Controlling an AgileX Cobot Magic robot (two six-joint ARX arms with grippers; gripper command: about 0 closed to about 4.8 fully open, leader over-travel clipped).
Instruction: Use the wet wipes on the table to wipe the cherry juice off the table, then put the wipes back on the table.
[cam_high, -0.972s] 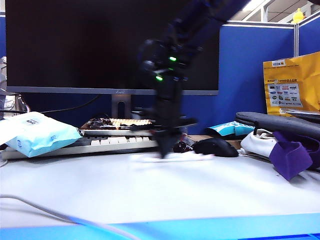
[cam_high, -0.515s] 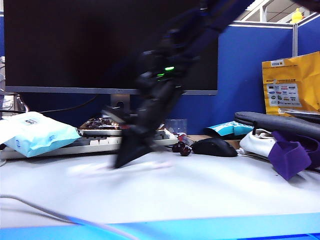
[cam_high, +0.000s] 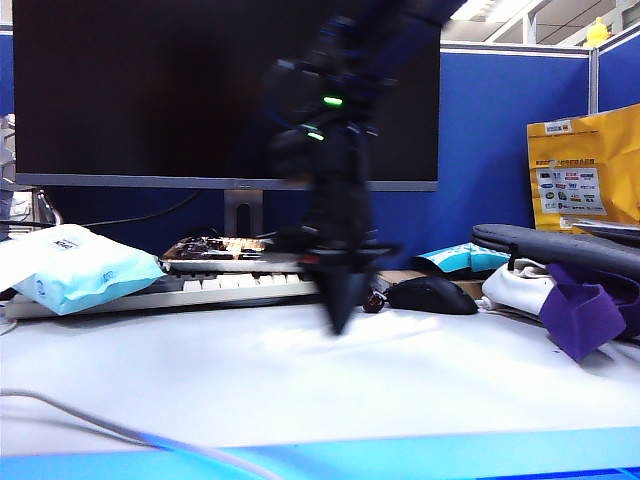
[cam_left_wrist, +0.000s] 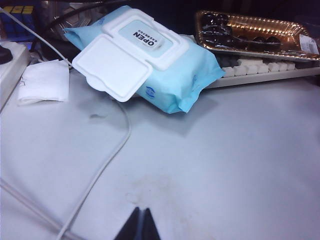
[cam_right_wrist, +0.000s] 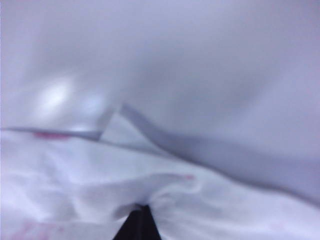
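Observation:
My right gripper (cam_high: 340, 322) points straight down in the middle of the table (cam_high: 450, 385), its tip pressed against the surface. In the right wrist view this gripper (cam_right_wrist: 141, 212) is shut on the white wet wipe (cam_right_wrist: 210, 200), which lies crumpled on the table and carries pink stains (cam_right_wrist: 50, 135). In the exterior view the wipe (cam_high: 300, 340) is only a pale blur round the tip. No separate cherry juice spots can be made out on the blurred table. My left gripper (cam_left_wrist: 141, 216) hovers shut and empty over bare table (cam_left_wrist: 240, 150), away from the wipe.
A light-blue wipes packet (cam_high: 75, 265) (cam_left_wrist: 150, 60) lies at the left, beside a folded white tissue (cam_left_wrist: 45, 82) and a cable (cam_left_wrist: 100, 170). Behind are a keyboard (cam_high: 240, 285), a foil tray (cam_left_wrist: 250, 32) and a monitor (cam_high: 200, 90). Two cherries (cam_high: 375, 300), a mouse (cam_high: 430, 295) and purple cloth (cam_high: 585, 310) sit at the right.
My right arm swung left across the table, leaning over, then came back right and upright, dragging the wipe along the surface. The left gripper stayed still.

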